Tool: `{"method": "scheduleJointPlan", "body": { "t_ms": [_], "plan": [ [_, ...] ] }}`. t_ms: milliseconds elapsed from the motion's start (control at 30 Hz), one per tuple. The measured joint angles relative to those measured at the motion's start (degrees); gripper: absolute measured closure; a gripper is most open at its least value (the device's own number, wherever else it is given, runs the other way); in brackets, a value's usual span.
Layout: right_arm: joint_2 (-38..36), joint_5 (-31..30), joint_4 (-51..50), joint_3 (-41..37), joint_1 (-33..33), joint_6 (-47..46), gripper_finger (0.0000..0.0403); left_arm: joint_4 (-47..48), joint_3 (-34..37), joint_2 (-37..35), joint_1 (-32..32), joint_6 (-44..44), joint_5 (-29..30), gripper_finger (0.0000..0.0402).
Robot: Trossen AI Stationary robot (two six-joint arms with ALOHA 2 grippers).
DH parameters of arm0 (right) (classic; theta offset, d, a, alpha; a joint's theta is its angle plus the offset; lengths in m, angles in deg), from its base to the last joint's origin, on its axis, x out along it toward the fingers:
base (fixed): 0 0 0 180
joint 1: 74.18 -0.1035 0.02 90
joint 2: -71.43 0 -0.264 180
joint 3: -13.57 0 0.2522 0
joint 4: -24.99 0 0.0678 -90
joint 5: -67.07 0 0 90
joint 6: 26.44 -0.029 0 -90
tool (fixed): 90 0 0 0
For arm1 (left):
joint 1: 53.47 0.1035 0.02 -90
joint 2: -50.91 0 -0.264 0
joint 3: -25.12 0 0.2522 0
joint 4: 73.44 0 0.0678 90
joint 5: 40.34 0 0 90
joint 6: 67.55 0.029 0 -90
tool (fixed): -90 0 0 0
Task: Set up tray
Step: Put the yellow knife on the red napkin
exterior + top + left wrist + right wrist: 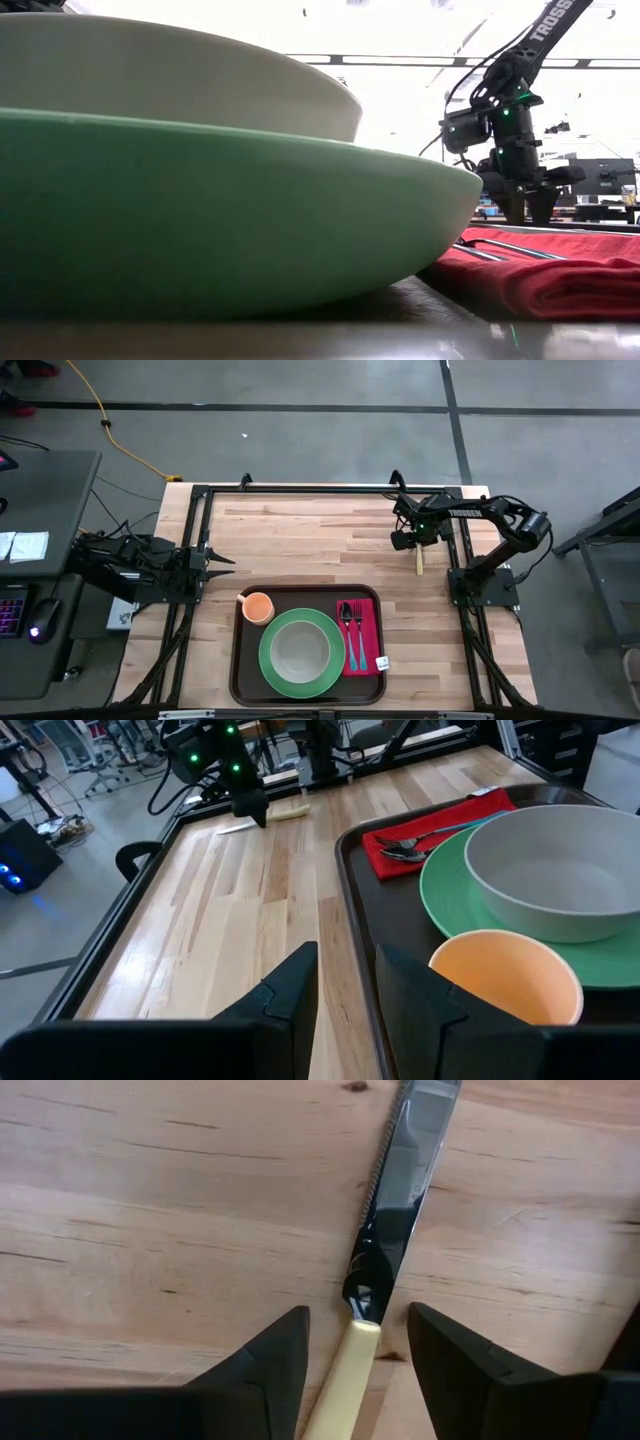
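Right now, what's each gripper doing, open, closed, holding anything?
Left gripper: open, empty, beside the tray.
Right gripper: open, straddling the knife, not gripping.

Right gripper (358,1342) low, jaws apart; left gripper (345,982) idle.

Legible text is found in two views: white capital letters "TROSS" are read along the dark upper link of the right arm (545,30) in the low view, where the word is cut off by the picture's top edge, and "TROSSEN" on the same link in the high view. A small white tag (382,662) is seen at the near right corner of the red napkin (365,650), but nothing printed on it can be made out. No other labels, numbers or signs are readable in any view.
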Motion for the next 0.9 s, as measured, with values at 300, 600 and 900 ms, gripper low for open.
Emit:
{"method": "scheduleJointPlan", "body": {
  "t_ms": [300,600,900],
  "plan": [
    [0.04,0.59,0.11,0.00,0.02,-0.04,0.0263,-0.02,0.00,0.00,-0.02,0.00,0.00,0.0266],
    [0.07,0.74,-0.08,-0.04,0.02,-0.05,0.0285,-0.07,0.00,0.00,-0.01,-0.10,-0.02,0.0266],
    [0.07,0.61,-0.34,-0.04,0.02,-0.07,0.0305,-0.08,0.00,0.00,-0.01,-0.21,-0.08,0.0266]
  ]
}}
